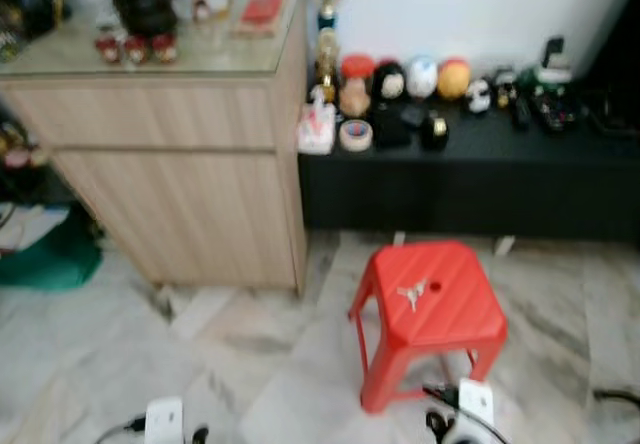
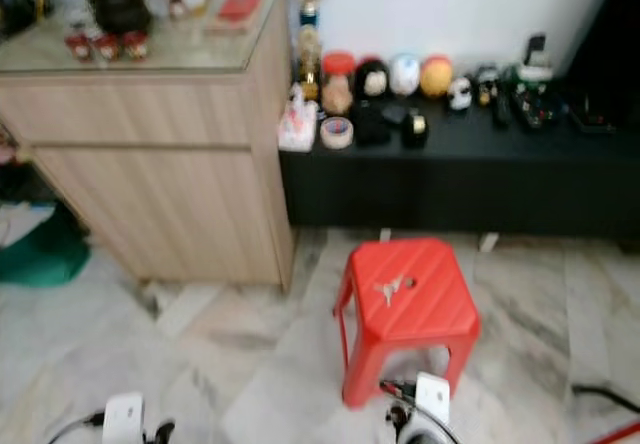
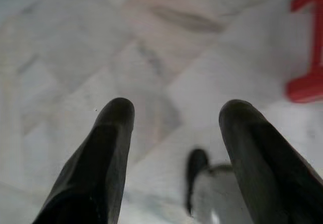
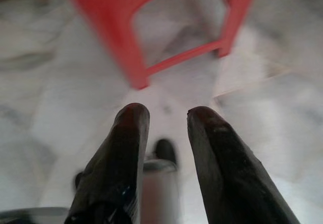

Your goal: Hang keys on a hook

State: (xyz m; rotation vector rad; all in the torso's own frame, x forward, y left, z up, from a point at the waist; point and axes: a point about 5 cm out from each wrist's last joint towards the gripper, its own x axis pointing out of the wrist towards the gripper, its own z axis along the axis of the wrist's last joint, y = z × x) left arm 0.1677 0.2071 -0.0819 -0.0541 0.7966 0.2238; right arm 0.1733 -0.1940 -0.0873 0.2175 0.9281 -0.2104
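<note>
- The keys [image 1: 412, 293] lie on top of the red stool [image 1: 430, 314], near its middle.
- The stool stands on the marble floor [image 1: 250, 364], in front of a black counter [image 1: 470, 179] with small toys.
- The left end effector [image 3: 174, 118] hangs low, released, grasping nothing.
- The right end effector [image 4: 166, 118] hangs by the stool, fingers apart, empty.

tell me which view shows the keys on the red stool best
The left eye view: the keys lie in plain sight on the red stool's seat, near its middle. The right eye view shows the same, just as blurred. The wrist views catch only the stool's legs, not the seat or keys.
</note>
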